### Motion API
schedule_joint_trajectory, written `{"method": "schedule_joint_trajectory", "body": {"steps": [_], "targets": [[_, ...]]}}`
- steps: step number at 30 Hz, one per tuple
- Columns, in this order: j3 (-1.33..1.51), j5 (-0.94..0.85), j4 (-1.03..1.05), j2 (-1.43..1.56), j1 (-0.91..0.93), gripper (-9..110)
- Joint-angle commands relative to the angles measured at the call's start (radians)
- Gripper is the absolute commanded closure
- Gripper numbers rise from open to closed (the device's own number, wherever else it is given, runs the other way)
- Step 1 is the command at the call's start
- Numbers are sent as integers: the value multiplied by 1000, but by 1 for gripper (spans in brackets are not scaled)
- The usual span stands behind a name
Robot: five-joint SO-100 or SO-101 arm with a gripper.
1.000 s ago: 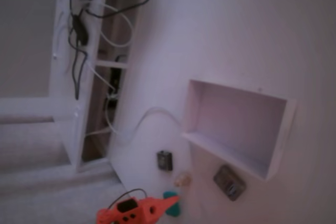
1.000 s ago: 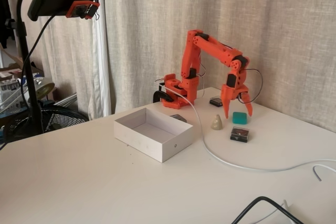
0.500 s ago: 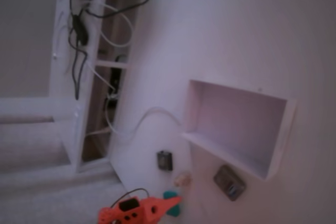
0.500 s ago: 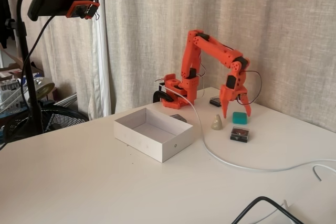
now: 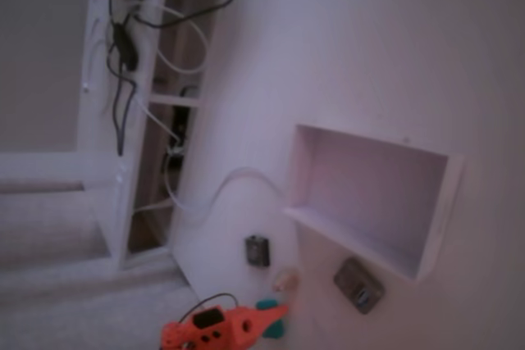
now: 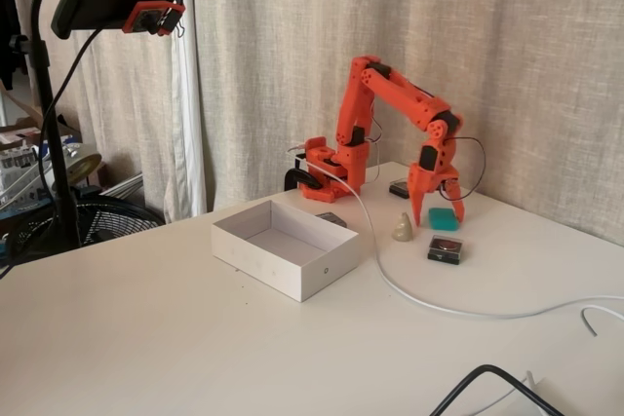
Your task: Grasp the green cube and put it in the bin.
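Note:
The small teal-green cube [image 6: 445, 219] rests on the white table at the far right, partly behind my orange gripper [image 6: 436, 220]. The gripper hangs straight down over it and is open, one fingertip on each side of the cube; contact cannot be judged. In the blurry fixed view the cube [image 5: 274, 327] peeks out at the bottom edge beneath an orange finger of the gripper [image 5: 277, 317]. The bin [image 6: 292, 270], a large white open tray, stands left of the cube nearer the table's middle, and shows again in the blurry view as the bin [image 5: 435, 219].
A beige lump [image 6: 402, 229] sits just left of the cube and a dark square block [image 6: 445, 249] in front of it. Another dark block [image 6: 401, 189] lies by the arm's base. A white cable [image 6: 409, 294] crosses the table. A camera stand [image 6: 58, 124] rises at left.
The open gripper has shifted slightly left and a touch lower around the cube. The cube has shifted and turned slightly; the other objects have not moved.

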Motion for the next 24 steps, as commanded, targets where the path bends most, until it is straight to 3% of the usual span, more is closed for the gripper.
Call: {"method": "schedule_joint_trajectory", "body": {"steps": [1, 10, 24], "targets": [[12, -2, -8, 3, -3, 66], [20, -2, -23, 0, -8, 67], [11, 0, -21, -5, -11, 86]]}}
